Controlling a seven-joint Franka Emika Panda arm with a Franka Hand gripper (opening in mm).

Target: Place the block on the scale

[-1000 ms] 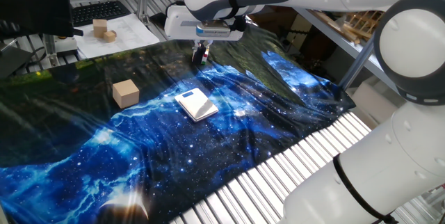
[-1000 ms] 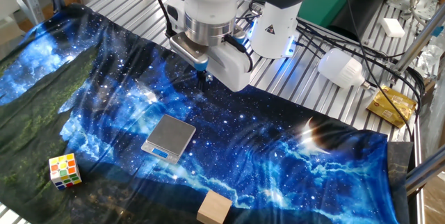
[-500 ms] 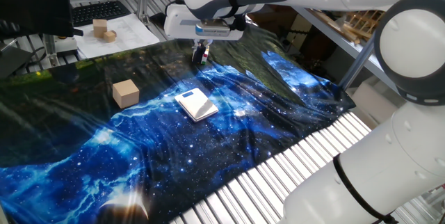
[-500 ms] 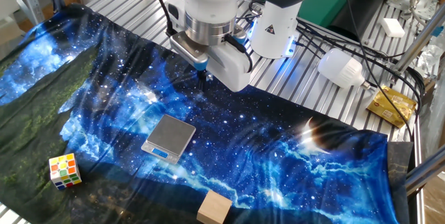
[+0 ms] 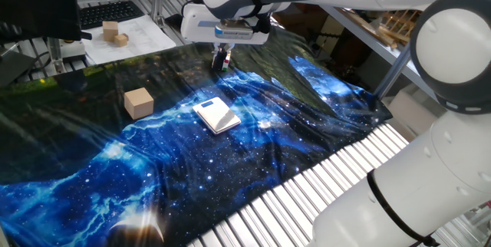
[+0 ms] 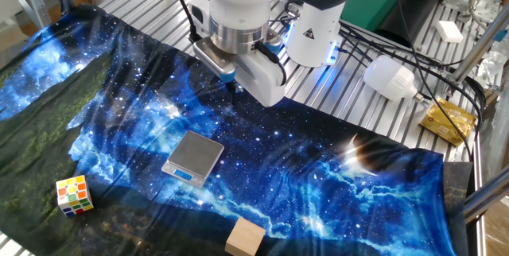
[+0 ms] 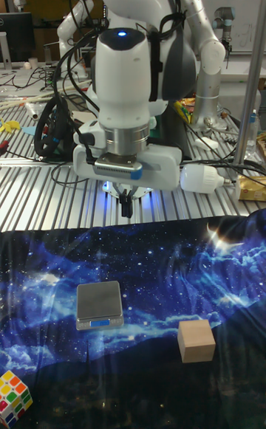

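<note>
the claw (image 7: 127, 210) hangs above the far part of the galaxy-print cloth (image 6: 334, 168), near the robot base, and its 2 fingers are pressed together with nothing between them. compared with 1 second ago it has not moved: in one fixed view the wrist body is in the same place, and in the other fixed view no drift is seen either. the fingertips do not touch the cloth, as far as i can tell.

going outward, the scale (image 5: 215, 114) lies flat near the middle of the cloth, in front of the claw, and its plate is bare. the block (image 5: 139, 102) stands on the cloth further away, well apart from the scale and from the claw, near the cloth edge opposite the robot base in the tall fixed view. neither has changed place.

i judge that the task is at its very start: the arm is still, and the block is not yet approached. the next move should bring the claw over the block, open the fingers, and come down on 2 opposite faces.

a multicoloured puzzle cube (image 6: 73, 195) sits at 1 corner of the cloth, and small wooden pieces (image 5: 114, 33) lie on white paper (image 5: 146, 36) beyond the cloth.
</note>
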